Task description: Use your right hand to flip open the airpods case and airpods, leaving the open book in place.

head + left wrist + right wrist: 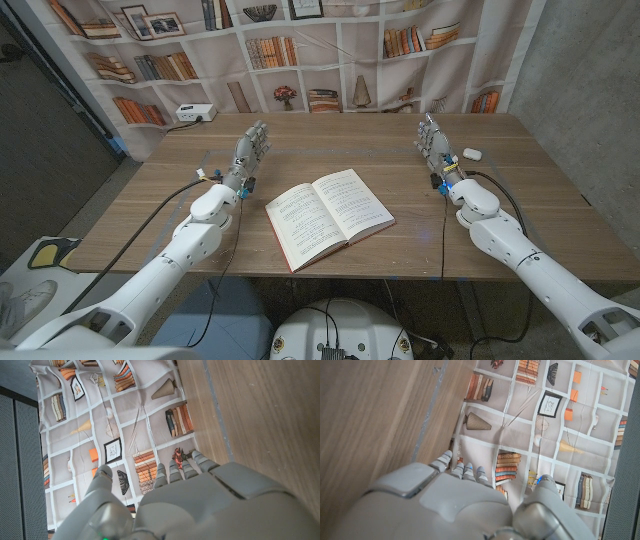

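Near table's (330,270) right edge: case (472,154), just beyond right hand (436,142)
Fingers: both hands open, empty
Left hand (250,152): far

Table (560,215): wood-grain top, matt, brown, smooth-looking, with faint pale lines across it; open book (328,215): matt off-white paper pages, red cover edge showing; airpods case (472,154): small, white, smooth, looks like plastic; left hand (249,150) and right hand (436,140): grey, smooth hard shells, slight sheen; arm shells glossy white; backdrop (340,50): printed cloth of bookshelves, matt, creased and wrinkled.
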Controlling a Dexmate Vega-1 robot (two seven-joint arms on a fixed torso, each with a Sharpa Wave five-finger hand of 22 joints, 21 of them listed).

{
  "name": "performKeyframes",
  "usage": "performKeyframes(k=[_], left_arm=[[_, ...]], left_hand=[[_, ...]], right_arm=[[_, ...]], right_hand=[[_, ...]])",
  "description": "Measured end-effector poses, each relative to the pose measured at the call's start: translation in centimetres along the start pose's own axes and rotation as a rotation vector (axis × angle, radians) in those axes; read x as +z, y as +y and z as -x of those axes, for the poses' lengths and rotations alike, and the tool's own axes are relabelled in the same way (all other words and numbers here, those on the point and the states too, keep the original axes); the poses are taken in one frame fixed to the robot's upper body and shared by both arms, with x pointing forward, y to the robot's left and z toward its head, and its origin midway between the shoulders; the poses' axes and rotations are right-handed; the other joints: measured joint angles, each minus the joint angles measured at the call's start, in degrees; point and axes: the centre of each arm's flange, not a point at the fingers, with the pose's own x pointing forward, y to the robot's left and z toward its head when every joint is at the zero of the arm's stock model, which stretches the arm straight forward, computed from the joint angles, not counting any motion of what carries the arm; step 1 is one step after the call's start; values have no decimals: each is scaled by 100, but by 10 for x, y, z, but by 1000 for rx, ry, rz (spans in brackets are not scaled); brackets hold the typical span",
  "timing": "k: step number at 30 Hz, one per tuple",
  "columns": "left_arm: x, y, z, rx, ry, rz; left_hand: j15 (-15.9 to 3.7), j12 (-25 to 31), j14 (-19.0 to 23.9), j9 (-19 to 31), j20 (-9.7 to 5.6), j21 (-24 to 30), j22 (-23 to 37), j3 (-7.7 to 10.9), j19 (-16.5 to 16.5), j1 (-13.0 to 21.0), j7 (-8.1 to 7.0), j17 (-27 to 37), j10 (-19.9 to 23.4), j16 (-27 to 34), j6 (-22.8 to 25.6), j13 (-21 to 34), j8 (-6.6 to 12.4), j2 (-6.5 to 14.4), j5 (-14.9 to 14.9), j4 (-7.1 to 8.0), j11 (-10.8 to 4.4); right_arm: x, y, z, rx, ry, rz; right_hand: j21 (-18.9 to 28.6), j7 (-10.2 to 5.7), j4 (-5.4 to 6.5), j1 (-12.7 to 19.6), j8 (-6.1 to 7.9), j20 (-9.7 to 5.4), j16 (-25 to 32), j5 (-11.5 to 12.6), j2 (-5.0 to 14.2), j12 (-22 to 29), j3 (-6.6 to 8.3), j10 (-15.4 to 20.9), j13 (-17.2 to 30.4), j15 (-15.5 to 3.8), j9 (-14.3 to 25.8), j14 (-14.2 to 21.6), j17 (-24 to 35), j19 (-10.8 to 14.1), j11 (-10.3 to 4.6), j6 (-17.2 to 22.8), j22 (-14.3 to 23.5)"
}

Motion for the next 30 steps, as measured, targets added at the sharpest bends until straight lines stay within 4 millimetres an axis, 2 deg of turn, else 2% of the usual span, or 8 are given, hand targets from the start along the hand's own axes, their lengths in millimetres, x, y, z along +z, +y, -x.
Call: performKeyframes(k=[3, 8, 15, 26, 27, 30], left_arm=[[0, -3, 0, -4, 0, 0], [-2, -6, 1, -2, 3, 3], [-4, -10, 5, 6, 3, 2], [-4, -16, 9, -5, 0, 8], [-4, -14, 10, 18, 1, 1], [-4, -14, 10, 20, 1, 0]], left_hand=[[0, 0, 0, 0, 0, 0, 0, 0, 0, 24, 0, 0, 0, 0, 0, 0, 0, 24, 0, 0, 0], [0, 0, 0, 0, 0, 0, 0, 0, 0, 24, 22, 0, 0, 0, -22, 0, 0, 24, 0, 0, 0], [0, 0, 1, 0, 0, 0, -1, 0, 0, 24, 22, 1, 1, 0, -22, 0, 0, 24, 0, 0, 0], [0, 0, 1, 1, 22, 0, -1, 0, 23, 23, 21, 1, 1, 0, -21, -1, 1, 24, 0, 0, 0], [0, 0, 1, 1, 22, 0, -1, 0, 23, 23, 22, 1, 1, 0, -21, -1, 1, 24, 0, 0, 0], [0, 0, 1, 1, 45, 0, -1, 0, -1, 23, 22, 1, 1, 0, -21, -1, 1, 24, 0, 0, 0]], right_arm=[[3, -3, 0, -1, -1, 20], [5, -7, 0, -3, 1, 41], [11, -17, 0, -7, 8, 76], [0, -21, 1, -44, 70, 101], [22, -29, 0, -37, 41, 140], [24, -33, 1, -50, 51, 152]], right_hand=[[2, 49, -35, 0, 0, -41, 3, 0, 0, 0, -14, 28, 0, 50, 0, 10, 0, -23, 28, 9, -10], [1, 98, -35, 23, 0, -19, 4, 0, 22, 0, -14, -14, 0, 50, 0, 10, 1, -45, 28, -41, -10], [0, 97, -52, 75, 0, 3, 4, 0, 15, 21, 4, -29, 1, 78, 0, -4, 1, -67, 80, -41, -10], [0, 136, -89, 130, 0, 84, 4, 0, 6, 65, 10, 9, 15, 192, -1, 9, 1, -147, 193, -206, 6], [-1, 136, -89, 133, 0, 84, 4, 0, 8, 65, 10, 9, 15, 193, -1, 9, 1, -147, 193, -206, 6], [-1, 136, -89, 153, 0, 116, 4, 0, 28, 65, 10, 9, 15, 193, -1, 9, 1, -175, 193, -206, 6]])
